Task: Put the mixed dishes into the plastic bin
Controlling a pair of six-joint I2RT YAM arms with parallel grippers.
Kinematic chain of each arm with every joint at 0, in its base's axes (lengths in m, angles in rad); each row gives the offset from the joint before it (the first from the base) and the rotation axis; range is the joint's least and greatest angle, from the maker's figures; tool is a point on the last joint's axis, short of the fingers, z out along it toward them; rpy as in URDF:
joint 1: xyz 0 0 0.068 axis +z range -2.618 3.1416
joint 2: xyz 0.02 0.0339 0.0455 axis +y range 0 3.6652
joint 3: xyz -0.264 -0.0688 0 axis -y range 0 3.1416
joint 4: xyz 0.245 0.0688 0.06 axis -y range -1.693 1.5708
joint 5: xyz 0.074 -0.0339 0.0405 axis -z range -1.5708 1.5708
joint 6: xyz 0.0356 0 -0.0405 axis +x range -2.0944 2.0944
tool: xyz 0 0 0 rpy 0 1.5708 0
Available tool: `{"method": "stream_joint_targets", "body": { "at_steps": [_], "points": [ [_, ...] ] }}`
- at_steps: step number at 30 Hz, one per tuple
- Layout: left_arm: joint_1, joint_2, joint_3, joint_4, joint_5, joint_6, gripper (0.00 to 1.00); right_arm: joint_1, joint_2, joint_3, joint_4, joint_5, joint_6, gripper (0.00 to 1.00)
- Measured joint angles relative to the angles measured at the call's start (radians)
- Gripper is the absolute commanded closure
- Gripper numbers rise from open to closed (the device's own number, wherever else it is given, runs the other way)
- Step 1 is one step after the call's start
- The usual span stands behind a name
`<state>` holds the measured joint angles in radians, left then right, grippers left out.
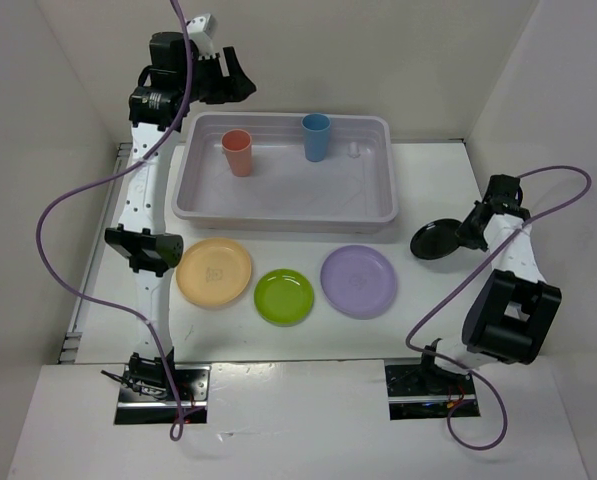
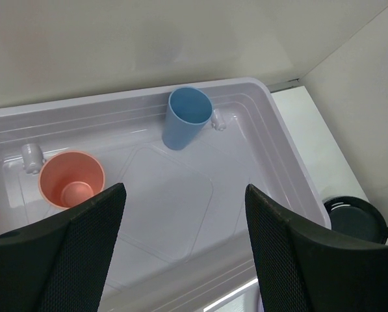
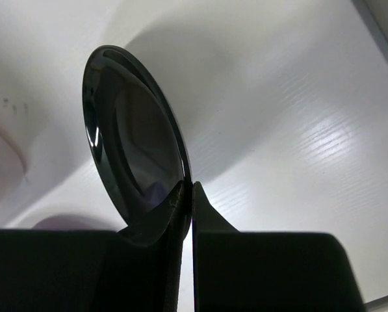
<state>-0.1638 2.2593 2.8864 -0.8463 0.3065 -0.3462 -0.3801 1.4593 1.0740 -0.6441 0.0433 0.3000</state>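
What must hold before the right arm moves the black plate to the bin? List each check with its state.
1. Right claw shut on black plate rim: ok.
2. Plate clear of the table: cannot tell.
3. Bin near right floor free: ok.
4. Coral cup and blue cup upright at the far side: ok.
5. Left claw open, off at the bin's far left corner: ok.

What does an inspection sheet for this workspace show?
Surface: white table, no spills seen.
Job's things: coral cup, blue cup upright in the bin; orange plate, green plate, lilac plate on the table before it.
Clutter: nothing seen.
Grippers: left gripper open over the bin; right gripper shut on the rim of the black plate.
Cables: purple cable loops off each arm.
Surroundings: white walls.
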Motion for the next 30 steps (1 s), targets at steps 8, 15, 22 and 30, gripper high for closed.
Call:
{"method": "stream_joint_targets", "body": {
  "at_steps": [8, 15, 22, 30],
  "points": [
    [-0.016, 0.000, 0.000, -0.014, 0.005, 0.000, 0.19, 0.000, -0.089, 0.076, -0.043, -0.002, 0.037, 1.00],
    [-0.023, 0.000, 0.000, -0.029, 0.005, 0.000, 0.19, 0.021, -0.162, 0.210, -0.090, 0.002, 0.077, 1.00],
    [-0.029, -0.013, 0.001, -0.041, 0.004, 0.000, 0.19, 0.209, -0.195, 0.435, -0.113, 0.032, 0.121, 1.00],
    [-0.030, -0.187, -0.045, -0.088, -0.014, 0.009, 0.17, 0.538, -0.053, 0.480, -0.005, 0.021, 0.193, 1.00]
  ]
}}
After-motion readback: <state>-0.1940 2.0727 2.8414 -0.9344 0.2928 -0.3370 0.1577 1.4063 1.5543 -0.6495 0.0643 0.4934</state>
